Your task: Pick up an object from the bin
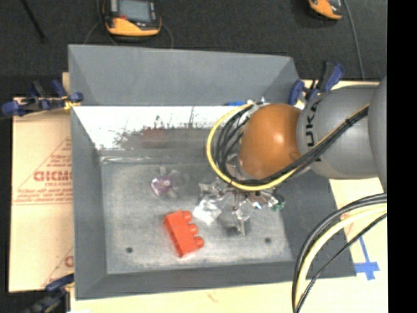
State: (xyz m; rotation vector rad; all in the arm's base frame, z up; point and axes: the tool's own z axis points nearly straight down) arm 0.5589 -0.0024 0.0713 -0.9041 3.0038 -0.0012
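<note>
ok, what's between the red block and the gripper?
In the camera view, a shiny clear crumpled piece lies between the red block and the gripper.

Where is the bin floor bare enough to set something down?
Bare: the left strip between the left wall of the grey metal bin and the red plastic toy brick, and the front right corner. Crowded: centre right, around the gripper and the shiny clear piece beside it.

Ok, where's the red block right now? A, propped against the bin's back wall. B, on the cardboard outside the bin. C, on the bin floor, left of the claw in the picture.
C: the red block lies on the floor of the bin, toward the picture's left of the claw, with a gap between them.
</note>
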